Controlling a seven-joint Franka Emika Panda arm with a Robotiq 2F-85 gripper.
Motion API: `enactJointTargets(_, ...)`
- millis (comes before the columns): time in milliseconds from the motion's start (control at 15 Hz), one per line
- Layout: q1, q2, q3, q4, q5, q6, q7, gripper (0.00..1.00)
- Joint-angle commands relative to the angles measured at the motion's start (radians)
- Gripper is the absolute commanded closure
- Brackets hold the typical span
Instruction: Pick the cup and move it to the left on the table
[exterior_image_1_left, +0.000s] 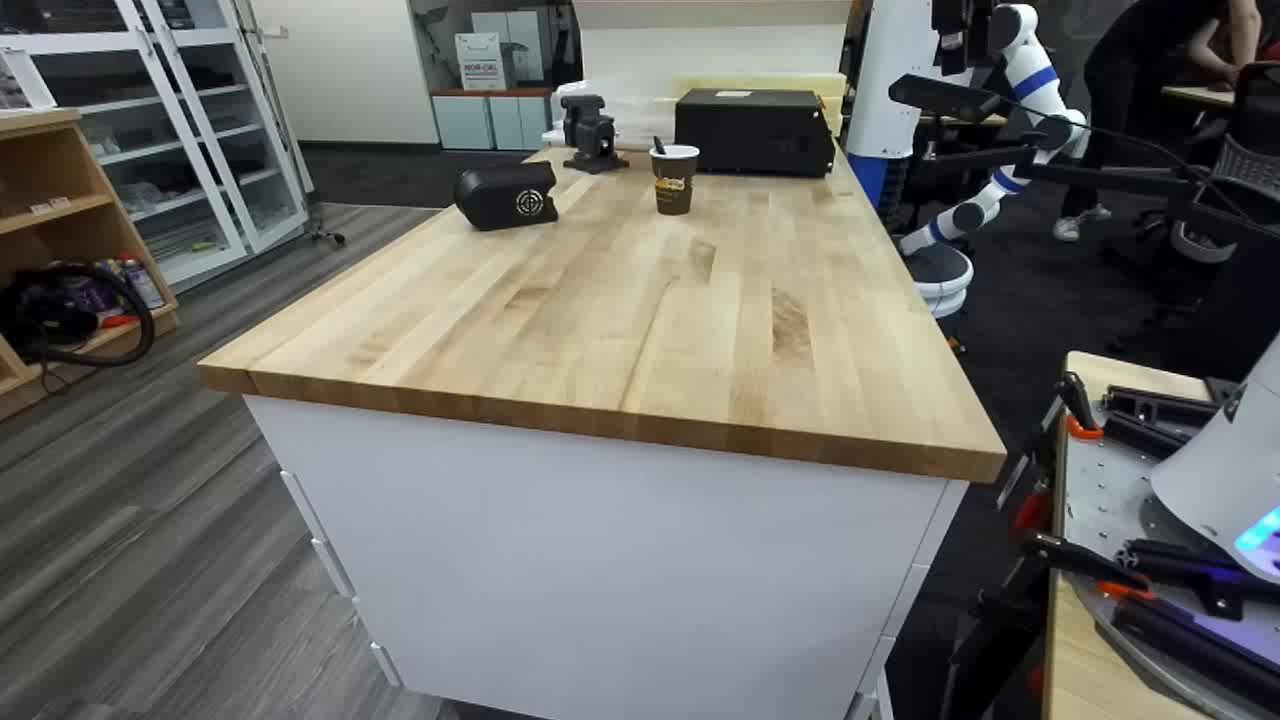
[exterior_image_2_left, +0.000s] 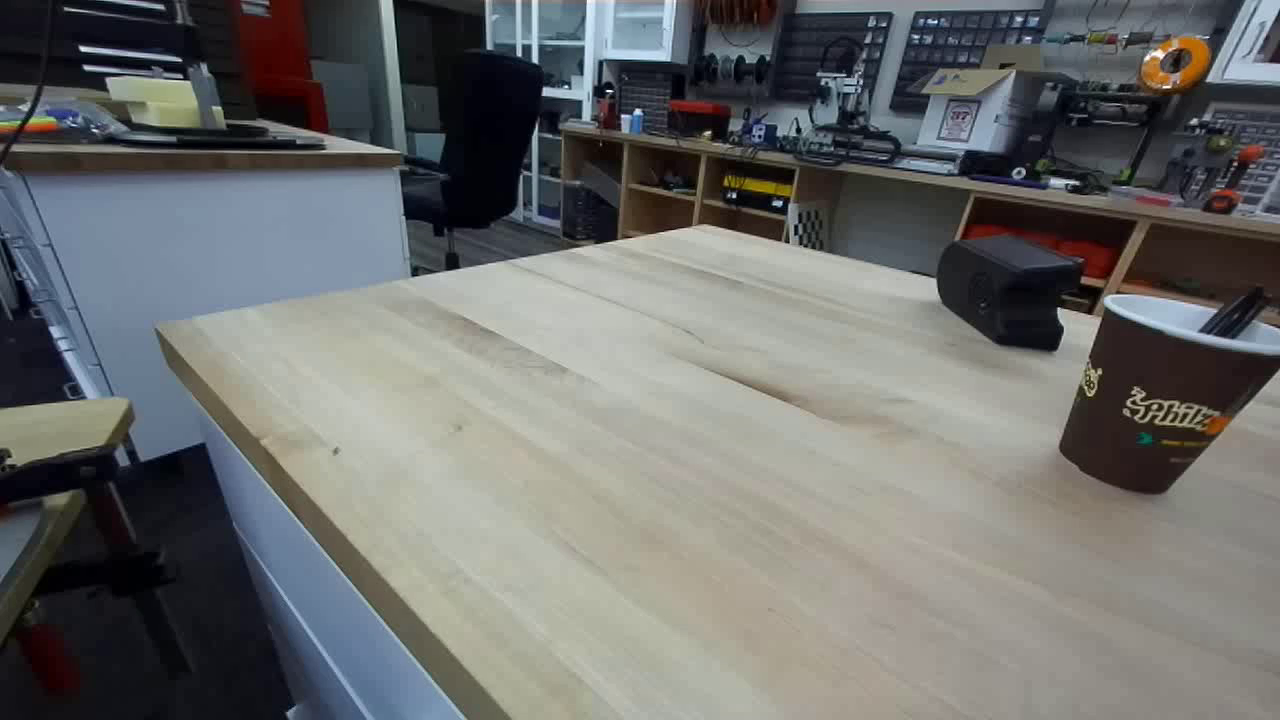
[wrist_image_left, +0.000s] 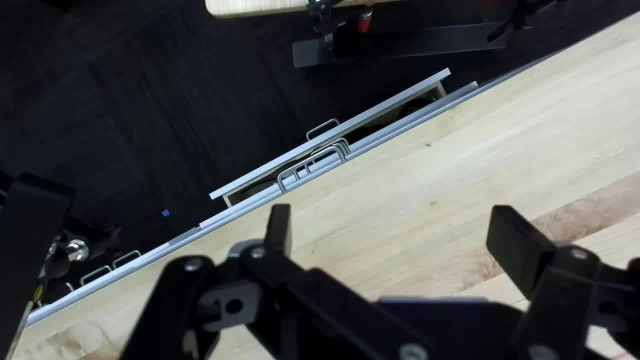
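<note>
The cup is dark brown with a white rim and yellowish lettering. It stands upright on the wooden table, toward the far part in an exterior view. It also shows at the right edge of an exterior view, with dark thin sticks poking out of it. My gripper is open, with nothing between its fingers. It hangs over the table top near a long edge in the wrist view. The cup is out of the wrist view. The gripper shows at the top edge of one exterior view.
A black box-like device stands near the cup, also seen in an exterior view. A larger black box and a dark vise stand behind. A drawer sticks out below the table's edge.
</note>
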Motion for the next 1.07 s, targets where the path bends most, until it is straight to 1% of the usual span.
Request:
enactJointTargets(0,0.006,0.000,-0.005,0.002,-0.001,-0.002,0.002,0.00)
enactJointTargets(600,0.006,0.000,-0.005,0.002,-0.001,-0.002,0.002,0.00)
enactJointTargets(867,-0.009,0.013,-0.013,0.036,-0.069,-0.004,-0.016,0.00)
enactJointTargets(1000,-0.015,0.027,-0.027,0.076,-0.116,-0.018,-0.041,0.00)
